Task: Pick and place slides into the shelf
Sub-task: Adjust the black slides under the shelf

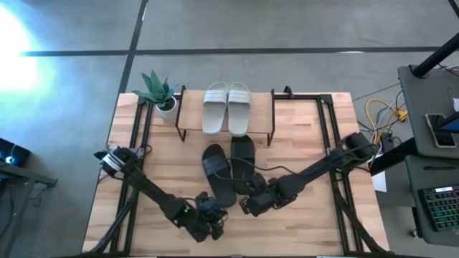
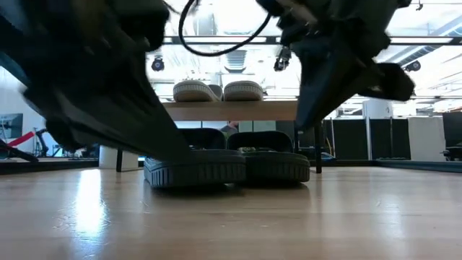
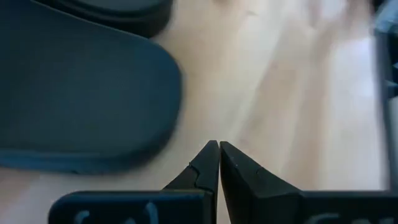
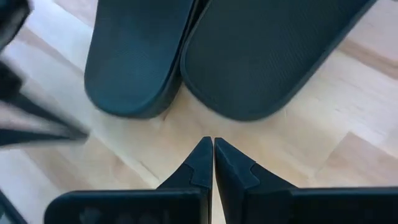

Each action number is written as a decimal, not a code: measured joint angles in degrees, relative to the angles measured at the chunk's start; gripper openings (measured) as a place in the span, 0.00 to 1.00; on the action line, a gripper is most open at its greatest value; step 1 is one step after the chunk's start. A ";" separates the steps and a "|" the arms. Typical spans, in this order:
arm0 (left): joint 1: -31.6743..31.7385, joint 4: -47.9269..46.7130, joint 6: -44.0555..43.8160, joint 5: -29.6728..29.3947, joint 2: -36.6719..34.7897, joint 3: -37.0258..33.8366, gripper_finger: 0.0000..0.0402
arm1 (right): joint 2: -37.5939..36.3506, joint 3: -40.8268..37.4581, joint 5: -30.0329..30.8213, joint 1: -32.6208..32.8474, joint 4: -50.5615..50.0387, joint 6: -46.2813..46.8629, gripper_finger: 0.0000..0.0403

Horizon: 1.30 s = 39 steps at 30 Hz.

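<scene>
The pale slides [image 1: 226,107] lie side by side on the shelf's wood top [image 1: 262,111], soles down; the low view shows them there too [image 2: 220,90]. The two black slides [image 1: 219,172] [image 1: 244,159] lie on the table just in front of the shelf, toes toward it, soles down, their heels side by side in the right wrist view [image 4: 137,56] [image 4: 267,56]. My left gripper [image 3: 219,146] is shut and empty, just near of the left black slide's heel [image 3: 81,106]. My right gripper [image 4: 213,142] is shut and empty, just near of both heels.
A small potted plant [image 1: 159,93] stands at the shelf's far left corner. Black frame rails [image 1: 140,143] [image 1: 331,143] run along the table's left and right sides. Bare tabletop [image 1: 301,229] lies near the front edge.
</scene>
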 joint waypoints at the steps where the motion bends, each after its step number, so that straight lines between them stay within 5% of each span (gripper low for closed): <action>1: 0.58 -0.15 0.00 -0.47 0.53 0.00 0.00 | -0.11 0.00 0.17 0.29 -0.07 0.25 0.02; 7: 3.32 -1.08 -0.11 0.34 0.88 -1.07 0.00 | -0.89 -0.01 0.99 1.91 -3.16 2.75 0.02; 18: 4.83 -22.72 -7.46 -4.39 -4.39 -3.12 0.00 | -1.01 -0.04 2.29 4.05 -8.53 7.59 0.02; 24: 9.57 -20.24 -2.38 -6.68 -5.88 -5.08 0.00 | -1.03 -0.04 3.01 4.05 -8.70 7.81 0.02; 28: 12.14 -16.41 1.26 -3.13 -6.87 -6.53 0.00 | -1.03 -0.04 2.16 4.05 -8.56 7.83 0.02; 35: 7.23 -18.37 -0.08 -0.71 -10.88 -7.58 0.00 | -0.51 -0.11 -0.93 4.11 -7.23 7.07 0.02; 39: 2.58 -24.65 -8.83 -1.79 -13.75 -7.58 0.00 | 0.21 -0.67 -0.69 1.84 -5.95 4.04 0.02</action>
